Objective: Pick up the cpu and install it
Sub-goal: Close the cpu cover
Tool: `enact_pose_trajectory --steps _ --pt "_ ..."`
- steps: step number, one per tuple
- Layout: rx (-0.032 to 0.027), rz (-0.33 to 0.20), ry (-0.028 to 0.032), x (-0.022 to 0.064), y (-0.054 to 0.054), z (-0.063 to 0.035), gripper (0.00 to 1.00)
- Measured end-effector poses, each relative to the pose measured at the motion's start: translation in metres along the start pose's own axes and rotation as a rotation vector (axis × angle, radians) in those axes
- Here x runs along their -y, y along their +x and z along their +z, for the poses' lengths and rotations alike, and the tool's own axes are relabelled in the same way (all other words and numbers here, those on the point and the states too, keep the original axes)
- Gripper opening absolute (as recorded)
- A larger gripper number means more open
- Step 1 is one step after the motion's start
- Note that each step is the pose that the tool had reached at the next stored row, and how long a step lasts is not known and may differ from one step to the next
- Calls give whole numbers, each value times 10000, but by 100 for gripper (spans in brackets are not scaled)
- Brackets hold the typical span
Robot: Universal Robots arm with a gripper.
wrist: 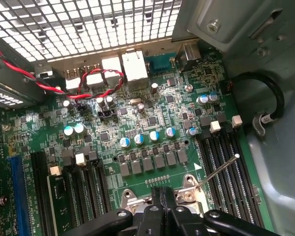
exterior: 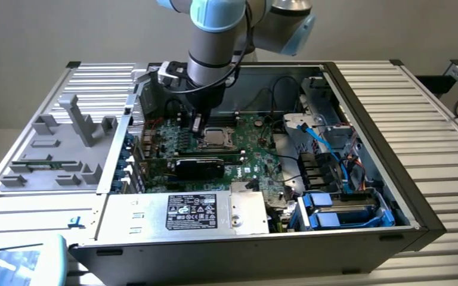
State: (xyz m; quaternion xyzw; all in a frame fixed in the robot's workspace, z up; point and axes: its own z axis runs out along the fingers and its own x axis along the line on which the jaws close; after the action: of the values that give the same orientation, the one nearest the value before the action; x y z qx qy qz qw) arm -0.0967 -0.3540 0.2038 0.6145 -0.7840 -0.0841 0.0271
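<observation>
The cpu (exterior: 212, 139), a silver square chip, lies flat in the socket on the green motherboard (exterior: 249, 134) inside the open computer case. My gripper (exterior: 198, 124) reaches straight down from the arm and stands just over the chip's edge on the exterior view's left. In the wrist view my gripper (wrist: 162, 199) has its black fingers pressed together, shut, with nothing visible between them. Under them shows the metal socket frame (wrist: 191, 195); the chip itself is hidden beneath the fingers. The thin socket lever (wrist: 217, 171) sticks up at a slant beside the frame.
A black card (exterior: 205, 164) crosses the board just in front of the socket. A silver labelled box (exterior: 189, 214) fills the case's front. Blue cables (exterior: 318, 142) and drive bays (exterior: 340, 211) crowd the exterior view's right. Memory slots (wrist: 226, 162) flank the socket, and red-black wires (wrist: 88, 83) run by the ports at the board's edge.
</observation>
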Motion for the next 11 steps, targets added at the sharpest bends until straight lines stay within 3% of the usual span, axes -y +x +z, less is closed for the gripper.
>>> enact_pose_trajectory --steps 11 --pt "-6 59 6 -83 -23 -422 12"
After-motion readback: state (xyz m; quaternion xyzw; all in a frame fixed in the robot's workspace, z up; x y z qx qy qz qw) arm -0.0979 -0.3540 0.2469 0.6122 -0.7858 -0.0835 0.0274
